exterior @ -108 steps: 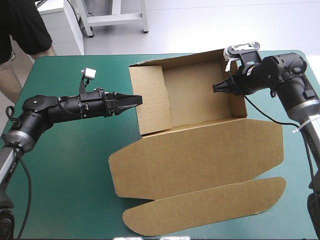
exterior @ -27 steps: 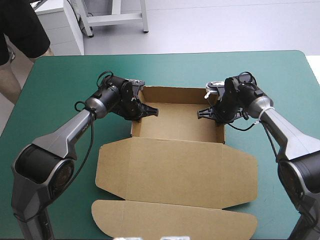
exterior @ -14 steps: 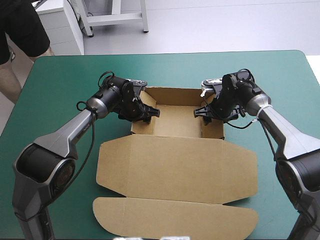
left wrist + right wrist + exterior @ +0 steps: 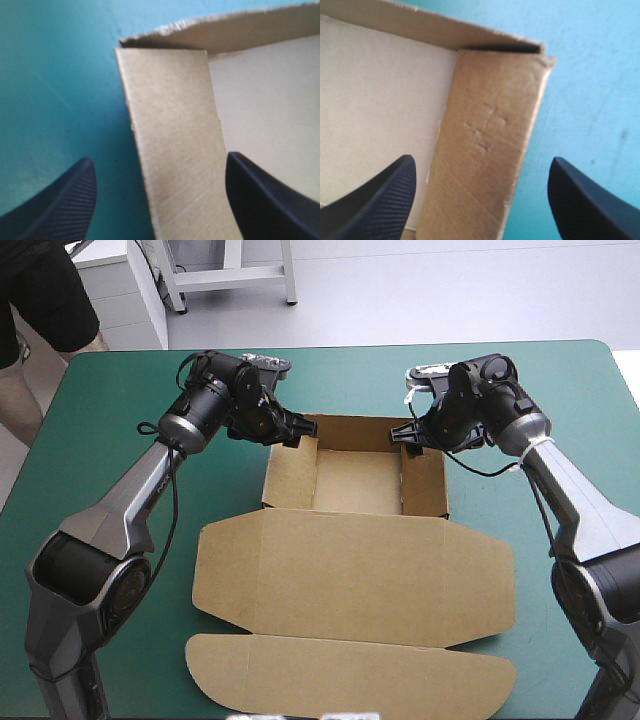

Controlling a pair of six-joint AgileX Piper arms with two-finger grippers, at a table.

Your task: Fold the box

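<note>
Bright even o/h light, faint shadows.

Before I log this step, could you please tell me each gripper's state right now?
Left gripper: open, empty, over a box wall.
Right gripper: open, empty, over the opposite wall.

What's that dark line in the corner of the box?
Right wrist view: a thin shadow where the far wall of the box meets its folded side wall. Left wrist view: a fainter one at the other corner. High view: even light, a pale sheen on the right side of the teal-green cover.
</note>
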